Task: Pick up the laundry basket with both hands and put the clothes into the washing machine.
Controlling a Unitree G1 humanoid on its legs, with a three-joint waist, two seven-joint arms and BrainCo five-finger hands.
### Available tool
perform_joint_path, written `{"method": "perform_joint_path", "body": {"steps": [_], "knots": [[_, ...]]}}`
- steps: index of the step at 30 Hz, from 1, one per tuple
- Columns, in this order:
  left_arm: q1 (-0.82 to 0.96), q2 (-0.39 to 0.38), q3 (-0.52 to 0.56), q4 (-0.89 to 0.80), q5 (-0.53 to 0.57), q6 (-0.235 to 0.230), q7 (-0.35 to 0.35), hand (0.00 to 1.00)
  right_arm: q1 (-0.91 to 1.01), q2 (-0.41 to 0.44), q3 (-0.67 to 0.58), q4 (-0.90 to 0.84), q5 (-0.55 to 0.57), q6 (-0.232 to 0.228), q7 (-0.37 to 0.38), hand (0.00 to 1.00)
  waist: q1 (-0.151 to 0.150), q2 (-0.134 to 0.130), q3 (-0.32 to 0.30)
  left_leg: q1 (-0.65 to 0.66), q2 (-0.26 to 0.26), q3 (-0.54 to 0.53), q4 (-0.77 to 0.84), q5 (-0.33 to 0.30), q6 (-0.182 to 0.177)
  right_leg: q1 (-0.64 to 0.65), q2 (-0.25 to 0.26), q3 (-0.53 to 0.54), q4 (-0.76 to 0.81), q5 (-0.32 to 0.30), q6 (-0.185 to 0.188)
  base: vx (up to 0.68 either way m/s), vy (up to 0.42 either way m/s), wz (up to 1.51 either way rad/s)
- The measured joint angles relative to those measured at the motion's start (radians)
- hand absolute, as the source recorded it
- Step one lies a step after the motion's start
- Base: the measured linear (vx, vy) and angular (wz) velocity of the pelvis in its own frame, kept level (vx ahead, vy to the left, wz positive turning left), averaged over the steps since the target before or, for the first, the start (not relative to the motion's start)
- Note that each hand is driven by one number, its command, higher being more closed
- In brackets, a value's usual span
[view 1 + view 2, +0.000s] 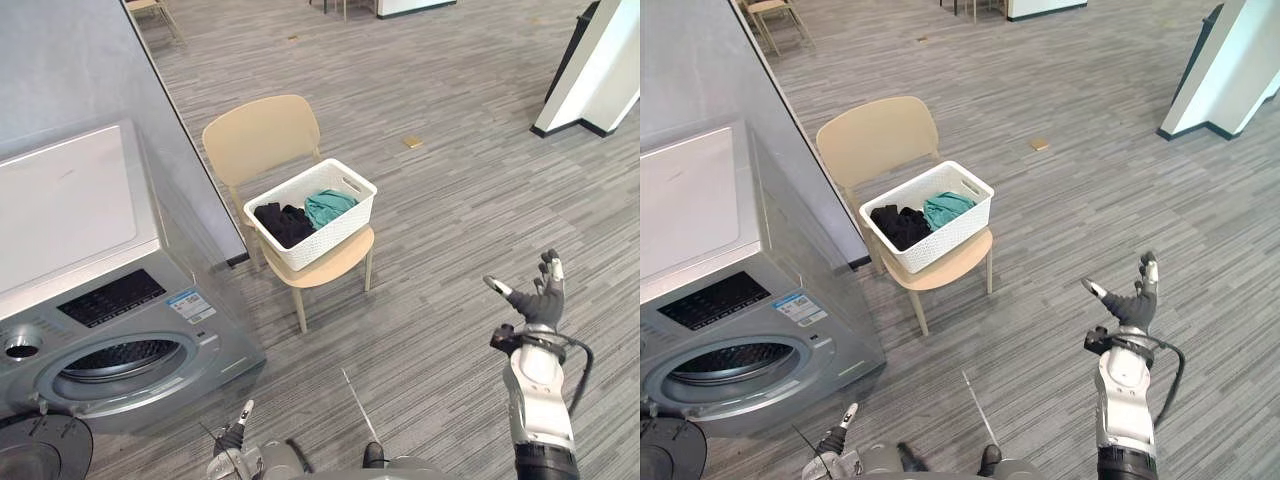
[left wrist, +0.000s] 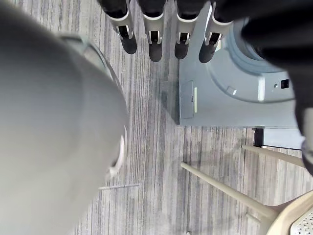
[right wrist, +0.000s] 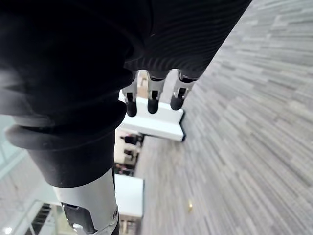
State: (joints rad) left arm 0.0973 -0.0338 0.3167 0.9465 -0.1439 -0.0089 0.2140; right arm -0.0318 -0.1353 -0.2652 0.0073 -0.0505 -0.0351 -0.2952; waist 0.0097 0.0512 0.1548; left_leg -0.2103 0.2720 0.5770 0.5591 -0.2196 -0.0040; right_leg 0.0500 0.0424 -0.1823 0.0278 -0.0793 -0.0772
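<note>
left eye view: white laundry basket (image 1: pixel 335 238) rests on the seat of a beige chair (image 1: pixel 262 135), near the grey washing machine (image 1: pixel 70 215). black clothes (image 1: pixel 283 224) and a teal garment (image 1: pixel 328 206) lie inside the basket. right hand (image 1: pixel 541 301) is raised well apart from the basket, fingers spread, holding nothing. left hand (image 2: pixel 155 34) hangs low near the machine's front, fingers straight, empty.

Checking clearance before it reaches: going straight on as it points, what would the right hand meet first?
Nothing near: the open right hand points across bare floor, seemingly toward the white pillar far off, not the basket; depth is unclear.
</note>
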Motion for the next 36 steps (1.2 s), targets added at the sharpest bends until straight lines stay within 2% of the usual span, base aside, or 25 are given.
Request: {"method": "perform_joint_path", "body": {"steps": [2,3,4,5,6,7,8,9,10,11,13,15,16,18,19,20,21,22,23,24,26,28,31,33,36], "knots": [[-0.003,-0.001,-0.001,-0.003,0.002,-0.002,-0.019,0.00,-0.089,-0.029,0.060,0.020,-0.001,-0.007,0.008,0.00,0.012,0.009,0.015,-0.038,-0.087,-0.009,-0.126,0.016,-0.012,0.019,-0.013,0.029,-0.006,-0.008,0.020,0.21,0.113,-0.40],[-0.001,-0.004,0.001,0.001,0.003,-0.002,-0.019,0.00,-0.131,-0.047,0.118,0.029,-0.004,-0.012,0.013,0.00,0.033,0.024,0.015,-0.027,-0.120,-0.037,-0.218,0.060,-0.021,0.026,-0.011,0.056,-0.001,-0.014,0.048,0.22,0.116,-0.61],[0.001,-0.004,0.004,0.006,0.002,-0.003,-0.019,0.00,-0.144,-0.051,0.140,0.036,-0.013,-0.019,0.016,0.00,0.044,0.030,0.016,-0.011,-0.126,-0.049,-0.240,0.111,0.030,0.033,-0.008,0.077,0.004,-0.025,0.057,0.23,0.149,-0.59],[-0.001,0.000,0.018,0.011,0.001,-0.002,-0.019,0.00,-0.149,-0.040,0.189,0.048,-0.036,-0.026,0.028,0.00,0.058,0.017,0.014,0.025,-0.155,-0.055,-0.247,0.099,0.082,0.056,-0.032,0.076,0.019,-0.060,0.076,0.21,0.132,-0.18],[0.000,0.005,0.022,0.011,0.001,-0.002,-0.018,0.00,-0.147,-0.035,0.216,0.048,-0.045,-0.028,0.042,0.00,0.058,-0.001,0.011,0.035,-0.174,-0.067,-0.243,0.071,0.090,0.056,-0.050,0.071,0.058,-0.097,0.089,0.35,0.194,0.15],[-0.006,0.013,0.029,0.012,0.001,-0.001,-0.019,0.00,-0.148,-0.028,0.237,0.051,-0.062,-0.030,0.058,0.00,0.060,-0.022,0.017,0.055,-0.189,-0.069,-0.239,0.033,0.085,0.029,-0.075,0.052,0.170,-0.150,0.121,0.32,0.149,0.24],[-0.009,0.017,0.029,0.018,0.001,0.000,-0.019,0.00,-0.149,-0.025,0.250,0.058,-0.070,-0.030,0.066,0.00,0.064,-0.025,0.017,0.064,-0.191,-0.069,-0.238,0.022,0.084,0.003,-0.084,0.042,0.259,-0.167,0.146,0.41,0.178,0.23],[-0.009,0.029,0.026,0.035,0.014,0.003,-0.019,0.00,-0.144,-0.013,0.271,0.062,-0.079,-0.030,0.091,0.00,0.061,-0.029,0.018,0.094,-0.194,-0.075,-0.238,0.017,0.096,-0.071,-0.108,0.026,0.467,-0.172,0.196,0.29,0.111,0.32],[-0.008,0.051,0.013,0.049,0.041,0.007,-0.019,0.00,-0.129,0.002,0.284,0.062,-0.079,-0.033,0.106,0.00,0.056,-0.043,0.018,0.134,-0.210,-0.093,-0.244,0.009,0.100,-0.137,-0.142,0.025,0.666,-0.146,0.258,0.37,0.098,0.44],[-0.009,0.060,0.004,0.058,0.057,0.013,-0.019,0.00,-0.119,0.003,0.290,0.062,-0.079,-0.035,0.110,0.00,0.053,-0.047,0.017,0.152,-0.218,-0.115,-0.249,0.007,0.103,-0.158,-0.156,0.024,0.742,-0.144,0.263,0.30,0.036,0.62],[-0.009,0.078,-0.005,0.076,0.098,0.023,-0.018,0.00,-0.098,-0.004,0.297,0.062,-0.081,-0.040,0.127,0.00,0.028,-0.065,0.014,0.204,-0.242,-0.184,-0.289,0.007,0.103,-0.199,-0.231,-0.020,0.848,-0.168,0.222,0.35,-0.023,1.00],[-0.019,0.081,-0.004,0.080,0.100,0.022,-0.017,0.00,-0.092,-0.026,0.295,0.062,-0.080,-0.051,0.130,0.00,0.026,-0.068,0.013,0.216,-0.247,-0.263,-0.306,0.009,0.100,-0.225,-0.285,-0.024,0.752,-0.196,0.172,0.35,-0.093,1.04],[-0.031,0.080,-0.005,0.086,0.100,0.021,-0.017,0.00,-0.091,-0.044,0.291,0.062,-0.080,-0.053,0.139,0.00,0.025,-0.067,0.013,0.213,-0.247,-0.309,-0.309,0.012,0.095,-0.231,-0.288,0.015,0.665,-0.199,0.167,0.27,-0.159,1.10],[-0.048,0.075,-0.007,0.086,0.119,0.018,-0.018,0.00,-0.087,-0.068,0.267,0.062,-0.080,-0.054,0.149,0.00,0.021,-0.071,0.011,0.205,-0.254,-0.383,-0.310,0.019,0.078,-0.227,-0.270,0.161,0.475,-0.188,0.187,0.23,-0.226,1.22],[-0.050,0.077,-0.009,0.086,0.122,0.010,-0.019,0.00,-0.087,-0.070,0.250,0.062,-0.090,-0.054,0.151,0.00,0.024,-0.082,0.005,0.206,-0.261,-0.416,-0.308,0.016,0.053,-0.225,-0.277,0.227,0.380,-0.151,0.230,0.26,-0.363,1.28],[-0.050,0.086,-0.008,0.085,0.133,0.003,-0.018,0.00,-0.087,-0.069,0.246,0.065,-0.115,-0.054,0.158,0.00,0.030,-0.107,-0.002,0.208,-0.273,-0.455,-0.293,0.009,0.028,-0.210,-0.295,0.218,0.297,-0.044,0.251,0.26,-0.405,1.25],[-0.048,0.101,-0.007,0.088,0.141,0.002,-0.018,0.00,-0.087,-0.072,0.249,0.072,-0.125,-0.054,0.165,0.00,0.031,-0.126,-0.010,0.205,-0.277,-0.493,-0.272,-0.008,-0.003,-0.202,-0.305,0.185,0.274,-0.007,0.266,0.17,-0.334,0.94],[-0.046,0.097,-0.002,0.088,0.143,0.002,-0.017,0.00,-0.091,-0.081,0.249,0.085,-0.137,-0.056,0.165,0.00,0.034,-0.114,-0.015,0.202,-0.259,-0.516,-0.260,-0.014,-0.016,-0.174,-0.290,0.162,0.264,-0.021,0.262,0.18,-0.383,0.85],[-0.036,0.078,0.008,0.084,0.143,-0.001,-0.017,0.00,-0.088,-0.099,0.247,0.102,-0.155,-0.055,0.165,0.00,0.034,-0.083,-0.032,0.178,-0.215,-0.560,-0.245,-0.011,-0.034,-0.137,-0.256,0.108,0.217,-0.005,0.238,0.19,-0.417,0.80],[-0.033,0.066,0.019,0.084,0.141,-0.001,-0.017,0.00,-0.087,-0.114,0.247,0.106,-0.155,-0.055,0.165,0.00,0.035,-0.067,-0.041,0.171,-0.188,-0.597,-0.263,0.002,-0.061,-0.115,-0.232,0.058,0.188,-0.001,0.232,0.17,-0.387,0.82],[-0.034,0.055,0.031,0.083,0.134,-0.006,-0.018,0.00,-0.087,-0.129,0.213,0.128,-0.155,-0.055,0.165,0.00,0.033,-0.065,-0.042,0.164,-0.159,-0.634,-0.312,0.040,-0.104,-0.095,-0.208,-0.015,0.166,0.002,0.216,0.06,-0.237,0.83],[-0.036,0.053,0.045,0.084,0.133,-0.010,-0.018,0.00,-0.077,-0.143,0.173,0.146,-0.156,-0.053,0.165,0.00,0.032,-0.070,-0.040,0.145,-0.146,-0.615,-0.315,0.063,-0.102,-0.066,-0.204,-0.074,0.142,-0.001,0.207,0.02,-0.156,0.93],[-0.016,0.064,0.092,0.079,0.131,-0.008,-0.017,0.00,-0.074,-0.162,0.135,0.195,-0.159,-0.047,0.169,0.00,0.036,-0.077,-0.036,0.139,-0.123,-0.474,-0.318,0.087,-0.088,-0.018,-0.208,-0.156,0.123,-0.010,0.193,-0.02,-0.062,0.73],[0.017,0.071,0.095,0.081,0.145,-0.001,-0.018,0.00,-0.068,-0.165,0.136,0.216,-0.177,-0.045,0.178,0.00,0.037,-0.079,-0.036,0.142,-0.130,-0.467,-0.347,0.103,-0.090,-0.007,-0.212,-0.181,0.107,-0.009,0.193,-0.04,-0.002,0.39],[0.041,0.075,0.109,0.082,0.158,0.011,-0.018,0.00,-0.053,-0.168,0.132,0.255,-0.195,-0.040,0.193,0.00,0.034,-0.092,-0.031,0.132,-0.157,-0.490,-0.446,0.175,-0.087,-0.020,-0.227,-0.233,0.081,-0.005,0.190,-0.06,0.003,0.45]]}}
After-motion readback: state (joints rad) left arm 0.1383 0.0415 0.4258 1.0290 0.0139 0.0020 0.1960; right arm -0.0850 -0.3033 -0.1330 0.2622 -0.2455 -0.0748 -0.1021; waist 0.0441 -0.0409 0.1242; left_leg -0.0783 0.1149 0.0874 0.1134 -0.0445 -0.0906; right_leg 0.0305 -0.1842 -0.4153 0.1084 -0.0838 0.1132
